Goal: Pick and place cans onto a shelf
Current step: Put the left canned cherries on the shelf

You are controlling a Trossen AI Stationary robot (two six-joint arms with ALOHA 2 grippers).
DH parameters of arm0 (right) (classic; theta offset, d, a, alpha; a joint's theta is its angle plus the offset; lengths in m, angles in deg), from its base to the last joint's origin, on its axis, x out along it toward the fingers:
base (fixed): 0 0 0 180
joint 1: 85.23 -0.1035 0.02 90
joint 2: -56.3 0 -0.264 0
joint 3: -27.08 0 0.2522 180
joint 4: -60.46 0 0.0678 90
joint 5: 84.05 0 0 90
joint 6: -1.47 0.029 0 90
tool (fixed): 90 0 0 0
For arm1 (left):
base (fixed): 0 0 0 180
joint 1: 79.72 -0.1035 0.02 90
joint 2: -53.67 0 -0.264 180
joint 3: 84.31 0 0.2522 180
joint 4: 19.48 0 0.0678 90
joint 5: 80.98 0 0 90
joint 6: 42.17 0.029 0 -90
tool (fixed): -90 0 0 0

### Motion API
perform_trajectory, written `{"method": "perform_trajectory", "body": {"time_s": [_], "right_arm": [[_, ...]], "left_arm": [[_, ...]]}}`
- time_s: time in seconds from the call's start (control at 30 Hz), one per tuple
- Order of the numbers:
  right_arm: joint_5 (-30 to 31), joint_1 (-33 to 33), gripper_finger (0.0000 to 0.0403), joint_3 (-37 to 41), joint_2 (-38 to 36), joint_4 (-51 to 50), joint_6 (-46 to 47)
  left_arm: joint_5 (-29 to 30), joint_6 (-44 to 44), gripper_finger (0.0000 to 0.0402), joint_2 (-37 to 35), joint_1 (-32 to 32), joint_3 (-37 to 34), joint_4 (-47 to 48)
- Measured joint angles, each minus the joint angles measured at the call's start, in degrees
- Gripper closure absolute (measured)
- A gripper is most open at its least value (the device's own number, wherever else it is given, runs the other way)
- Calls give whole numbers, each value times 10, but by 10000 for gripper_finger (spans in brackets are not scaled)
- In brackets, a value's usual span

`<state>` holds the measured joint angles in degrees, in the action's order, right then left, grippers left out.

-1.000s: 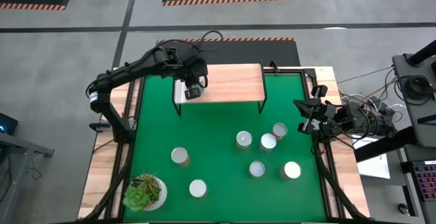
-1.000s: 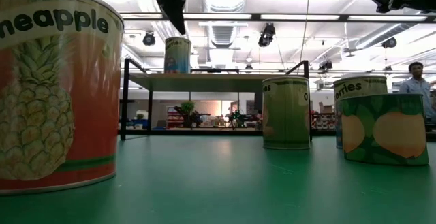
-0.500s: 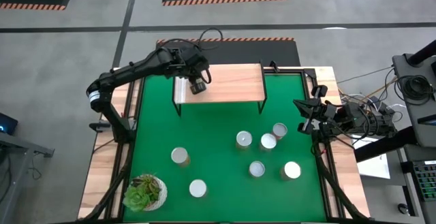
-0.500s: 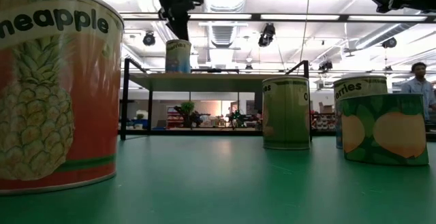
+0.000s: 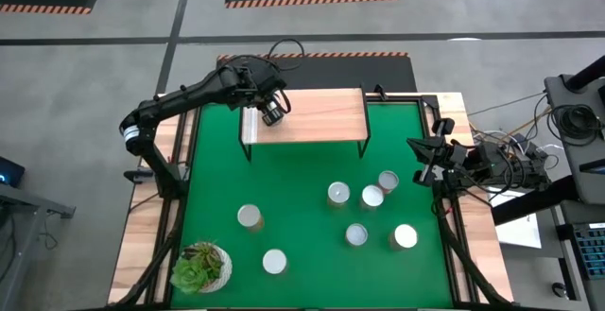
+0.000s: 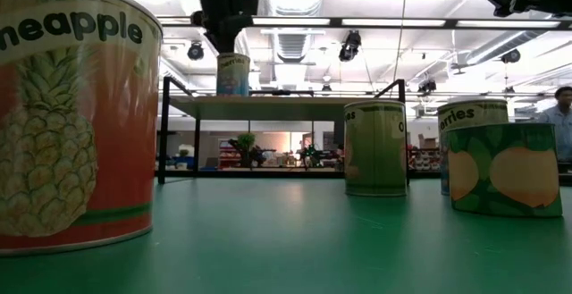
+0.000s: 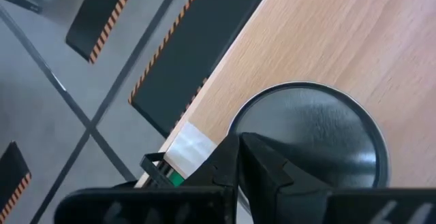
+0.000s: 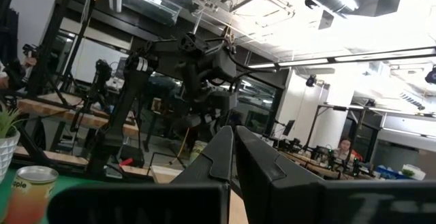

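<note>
Left gripper (image 5: 272,112) has drawn back over 1 can (image 6: 233,73) on the shelf (image 5: 321,117), fingers pinched together, empty; rigid, slick cans grip best by their sides.

Even, bright light falls on my table from overhead, and in the high view the green mat (image 5: 302,188) shows no hard shadows; the round can tops (image 5: 405,237) shine pale against it. Low down, the ceiling strip lights (image 6: 357,22) burn out to white and the room behind looks hazy. The nearest pineapple can (image 6: 76,115) fills the picture's side, bulging and soft at its edge. From my left wrist, the can top (image 7: 310,132) gives a dull grey sheen, and my own fingers (image 7: 262,169) sit dark and blurred. My right wrist sees glaring ceiling lamps (image 8: 381,54) above silhouetted stands.
</note>
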<state>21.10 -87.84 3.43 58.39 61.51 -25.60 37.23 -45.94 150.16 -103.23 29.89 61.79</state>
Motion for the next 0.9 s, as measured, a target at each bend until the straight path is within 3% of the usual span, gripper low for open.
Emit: {"method": "perform_trajectory", "body": {"time_s": [0.4, 0.6, 0.9], "right_arm": [[0, 0, 394, 0, 0, 0, -1], [0, 0, 394, 0, 0, 0, -1], [0, 0, 394, 0, 0, 0, -3]], "left_arm": [[-9, 20, 400, -5, 9, 11, 7], [-100, 43, 400, -5, 11, 5, 7], [-64, 25, 400, 0, 10, 3, 9]]}}
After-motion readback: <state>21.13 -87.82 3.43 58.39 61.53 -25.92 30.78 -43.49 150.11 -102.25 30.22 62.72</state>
